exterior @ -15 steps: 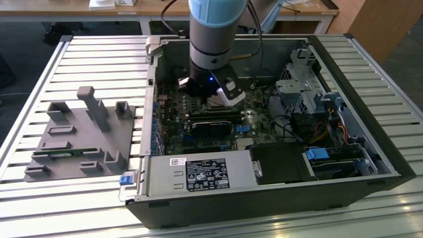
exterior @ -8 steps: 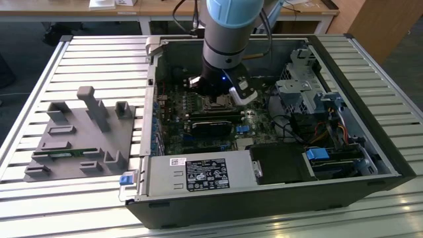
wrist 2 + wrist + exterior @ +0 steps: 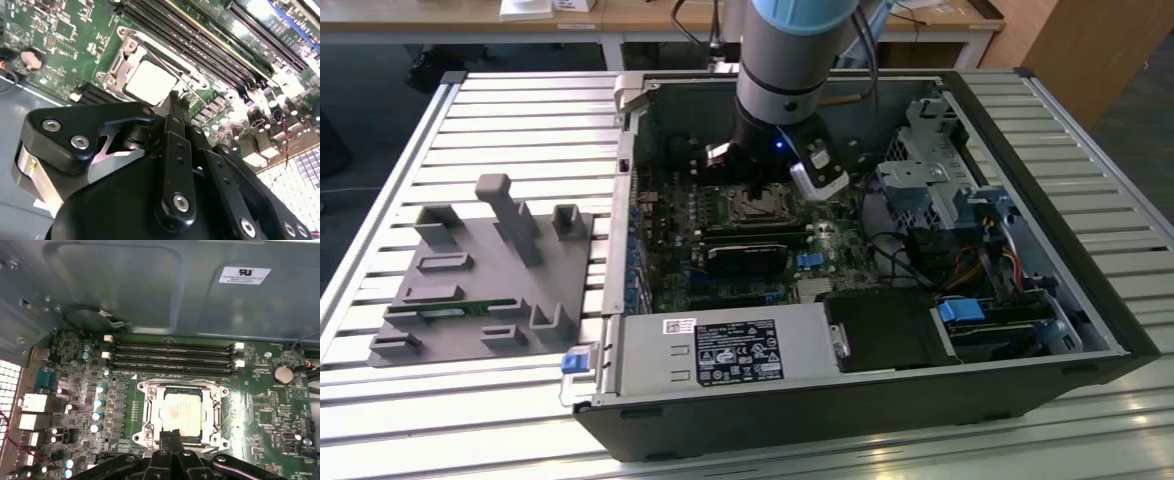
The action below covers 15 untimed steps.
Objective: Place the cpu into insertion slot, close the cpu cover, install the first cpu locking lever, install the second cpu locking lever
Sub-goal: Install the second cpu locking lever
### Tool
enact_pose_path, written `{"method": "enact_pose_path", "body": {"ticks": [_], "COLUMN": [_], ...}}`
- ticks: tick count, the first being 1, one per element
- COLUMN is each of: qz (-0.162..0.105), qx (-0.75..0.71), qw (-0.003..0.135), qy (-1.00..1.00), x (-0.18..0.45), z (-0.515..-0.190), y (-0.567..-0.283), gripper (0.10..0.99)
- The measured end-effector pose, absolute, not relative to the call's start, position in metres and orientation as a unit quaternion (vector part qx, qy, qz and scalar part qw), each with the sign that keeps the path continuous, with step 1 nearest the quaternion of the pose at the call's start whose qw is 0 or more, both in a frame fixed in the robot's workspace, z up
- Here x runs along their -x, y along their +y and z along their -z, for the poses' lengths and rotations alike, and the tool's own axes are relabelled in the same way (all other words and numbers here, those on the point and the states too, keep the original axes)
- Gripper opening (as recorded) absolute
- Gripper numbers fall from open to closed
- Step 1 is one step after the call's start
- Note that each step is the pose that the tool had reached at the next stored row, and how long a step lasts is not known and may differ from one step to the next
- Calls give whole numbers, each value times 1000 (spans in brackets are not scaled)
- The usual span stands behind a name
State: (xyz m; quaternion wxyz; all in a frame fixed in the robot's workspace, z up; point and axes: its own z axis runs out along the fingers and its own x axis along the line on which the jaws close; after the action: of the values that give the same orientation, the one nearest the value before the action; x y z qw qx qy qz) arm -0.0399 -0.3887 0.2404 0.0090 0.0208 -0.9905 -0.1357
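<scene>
Exterior view: open black computer tower case (image 3: pixel 1067 330) lying flat on a slatted metal table (image 3: pixel 400 140), grey moulded fixture tray (image 3: pixel 480 270) well apart toward the exterior view's left. Grey-and-blue robot arm (image 3: pixel 787 60) reaching down into the case, black gripper (image 3: pixel 781 170) low over the green circuit board (image 3: pixel 667 250), just above the socket area (image 3: pixel 754 207). Hemmed in by the case wall behind, a metal drive cage (image 3: pixel 927 170) toward the exterior view's right, and a long black rectangular card (image 3: pixel 754 255) on the near side; open room mostly straight upward.

First wrist view: small flat square cpu with silvery-beige metal top (image 3: pixel 182 412) seated in the insertion slot, thin square silvery cpu cover frame (image 3: pixel 150 410) lying flat around it, chip showing through the window. Four long narrow black memory slots (image 3: pixel 172 357) running just beyond the far edge of the frame, grey case wall (image 3: pixel 125 285) behind them. Black fingertips (image 3: pixel 166 436) pressed together, no gap between, holding nothing, meeting right at the near edge of the frame.

Second wrist view: same closed black gripper (image 3: pixel 173 97) with tip touching or nearly touching the socket's edge, beside the pale cpu top (image 3: pixel 150 80); whether the thin wire levers at the frame's sides are latched, impossible to tell
</scene>
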Motion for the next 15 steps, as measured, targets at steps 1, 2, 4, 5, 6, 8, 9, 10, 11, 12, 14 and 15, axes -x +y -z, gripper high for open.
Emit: {"method": "enact_pose_path", "body": {"ticks": [1,2,4,5,6,8,9,10,11,12,14,15], "qz": [136,136,136,136,136,136,136,136,136,136,136,136], "qx": [-21,-20,-20,-20,-20,-20,-19,-19,-19,-19,-19,-19], "qw": [10,11,13,13,14,15,15,15,15,15,15,15], "qy": [-990,-990,-990,-990,-990,-990,-990,-990,-990,-990,-990,-990], "x": [38,37,36,35,35,34,34,34,34,34,37,39], "z": [-240,-241,-241,-241,-241,-241,-241,-240,-240,-240,-238,-238], "y": [-389,-390,-393,-394,-395,-398,-400,-402,-404,-406,-406,-407], "gripper": [106,106,106,106,106,106,106,106,106,106,106,106]}}
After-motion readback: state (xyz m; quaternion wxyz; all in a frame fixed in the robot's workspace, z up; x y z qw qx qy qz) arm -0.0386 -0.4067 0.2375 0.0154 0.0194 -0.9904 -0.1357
